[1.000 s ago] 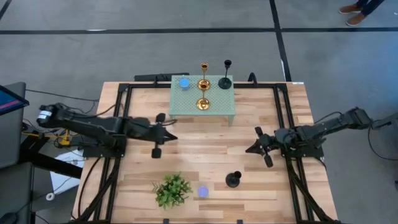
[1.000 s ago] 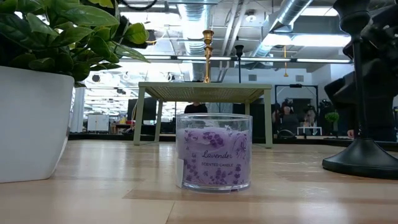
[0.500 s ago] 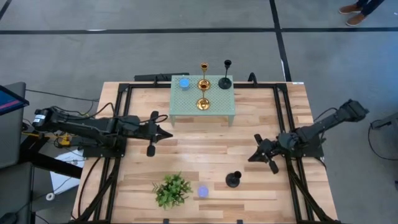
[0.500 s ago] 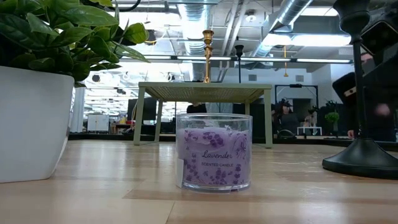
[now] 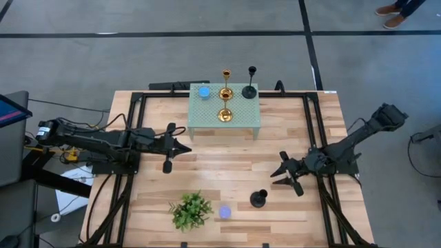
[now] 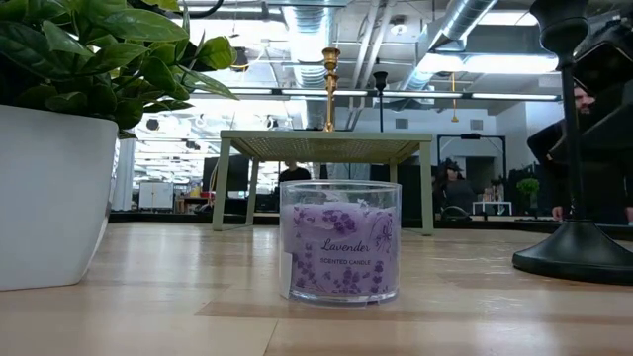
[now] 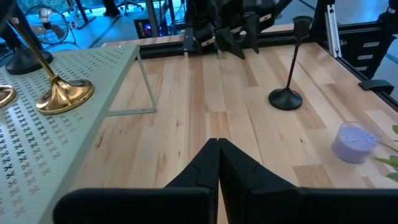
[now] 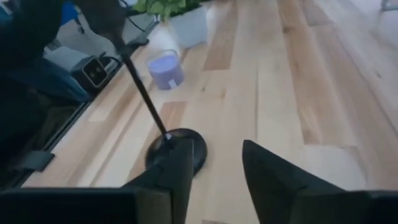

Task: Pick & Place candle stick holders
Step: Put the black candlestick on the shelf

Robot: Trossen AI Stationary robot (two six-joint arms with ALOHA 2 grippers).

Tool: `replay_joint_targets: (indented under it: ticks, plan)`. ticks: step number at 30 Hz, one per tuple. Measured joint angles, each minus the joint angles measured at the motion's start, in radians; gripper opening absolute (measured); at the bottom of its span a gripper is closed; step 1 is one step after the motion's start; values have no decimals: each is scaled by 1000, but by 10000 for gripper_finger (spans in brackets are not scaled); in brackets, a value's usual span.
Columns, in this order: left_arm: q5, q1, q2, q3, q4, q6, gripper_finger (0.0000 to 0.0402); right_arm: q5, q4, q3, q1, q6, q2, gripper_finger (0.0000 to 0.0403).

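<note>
high: right gripper [image 5: 282, 171] is gaping open near the black candle holder [image 5: 258, 199] standing on the surface [image 5: 227, 162]; left gripper [image 5: 187, 147] is waiting closed by the green stand [image 5: 249, 122] | low: lavender candle [image 6: 339, 240] is sitting centre, plant [image 6: 69, 138] beside | right wrist: holder base [image 8: 177, 149] is lying just ahead of the fingers [image 8: 177, 168]

Three candle stick holders [image 5: 225, 93] and a candle [image 5: 204, 91] stand on a small raised table [image 5: 241, 120] at the workbench's [image 5: 227, 162] far edge; near the front edge, a potted plant [image 5: 190, 210], lavender candle [image 5: 224, 212] and fourth holder [image 5: 258, 199] line up left to right.
</note>
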Motion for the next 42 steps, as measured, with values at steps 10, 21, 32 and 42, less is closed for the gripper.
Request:
replay_joint_targets:
  ticks: [10, 21, 32, 42]
  plan:
    - [0, 0, 0, 0, 15, -1, 4, 28, 169, 96, 42, -3, 312, 138]
    - [0, 0, 0, 0, 14, -1, 5, 23, 226, 248, 74, 51, 577, 157]
    - [0, 0, 0, 0, 14, -1, 5, 23, 225, 338, 137, 104, 714, 217]
    - [0, -1, 1, 0, 14, -8, 5, 76, 205, 354, 137, 78, 721, 131]
